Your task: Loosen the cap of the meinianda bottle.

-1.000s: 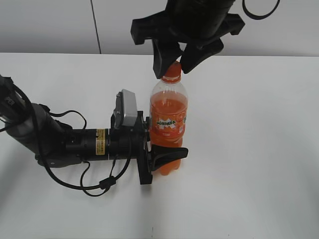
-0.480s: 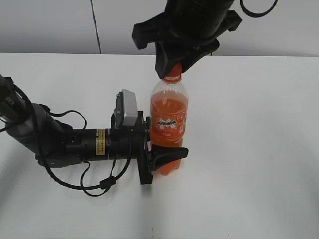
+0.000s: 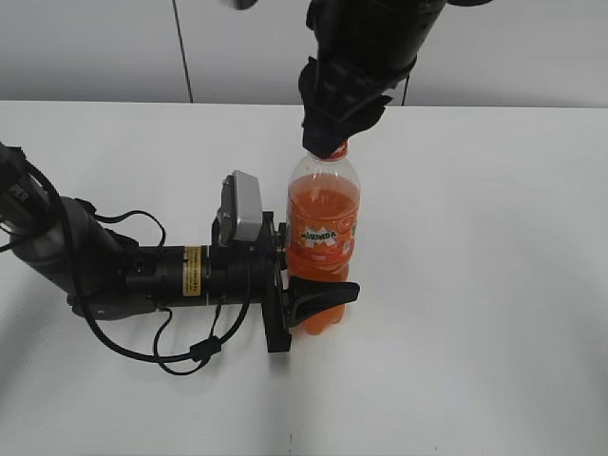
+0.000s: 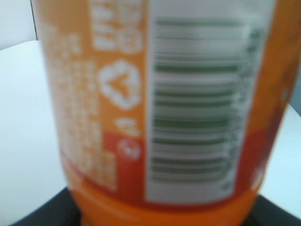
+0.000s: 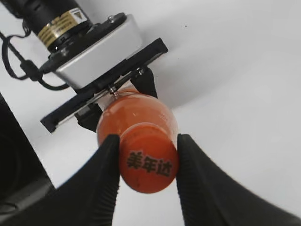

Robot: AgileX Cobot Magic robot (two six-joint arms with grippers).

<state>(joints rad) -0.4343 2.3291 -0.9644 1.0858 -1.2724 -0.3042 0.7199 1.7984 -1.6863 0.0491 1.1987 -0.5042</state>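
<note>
The meinianda bottle (image 3: pixel 322 237) stands upright on the white table, full of orange liquid, with an orange label band. Its label and barcode fill the left wrist view (image 4: pixel 197 108), blurred. My left gripper (image 3: pixel 309 296) lies low on the table and is shut on the bottle's lower body. My right gripper (image 3: pixel 330 142) comes down from above and is shut on the orange cap (image 5: pixel 148 164), one black finger on each side. In the exterior view the cap is almost hidden by the fingers. The bottle's shoulder (image 5: pixel 136 106) shows below the cap in the right wrist view.
The left arm (image 3: pixel 104 271) with its grey wrist camera (image 3: pixel 243 207) and loose cables (image 3: pixel 180 351) lies across the left of the white table (image 3: pixel 475 285). A grey wall runs behind the table's far edge.
My right gripper has closed on the cap and turned about the bottle's axis, so its wide body now shows narrower from the side. The bottle and left gripper have not moved.
</note>
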